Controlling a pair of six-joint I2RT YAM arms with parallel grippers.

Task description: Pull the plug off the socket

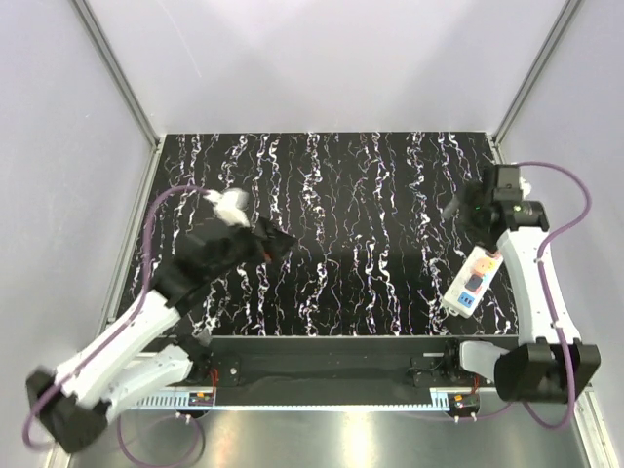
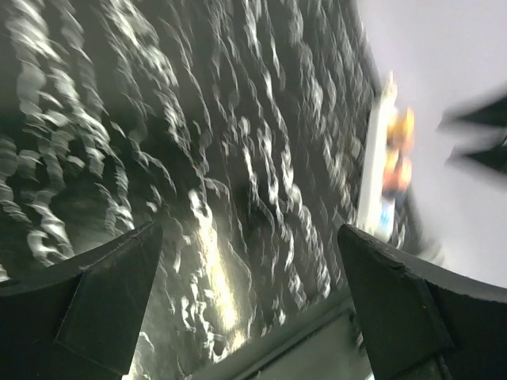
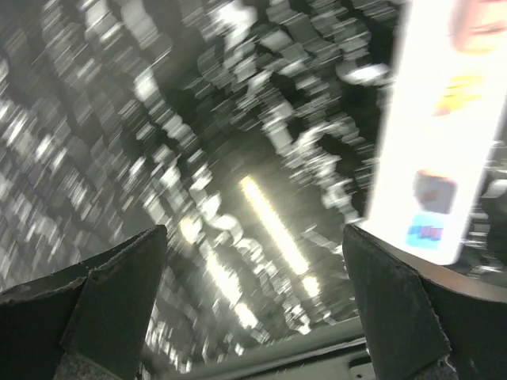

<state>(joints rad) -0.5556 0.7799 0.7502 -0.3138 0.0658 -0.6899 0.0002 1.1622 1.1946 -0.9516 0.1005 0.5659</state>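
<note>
While both wrist feeds are smeared with blur, I can read the top view well enough: the socket (image 1: pixel 473 283) lies flat on the black marbled table (image 1: pixel 341 195) near its right edge, slanted, with its far end close under the right arm. An orange-peach patch at that far end is what I take for the plug (image 1: pixel 485 258); I cannot tell from here whether it is seated in an outlet. The right gripper (image 3: pixel 253 233) hangs near that end of the strip with its fingers (image 3: pixel 119 301) spread wide and only tabletop between them, the strip showing off to the right of its camera. The left gripper (image 2: pixel 247 237) is over the left half of the table, well apart from the socket, equally wide open and holding nothing. From its wrist camera the strip shows as a blurred pale body with orange and blue patches at the table's far side.
</note>
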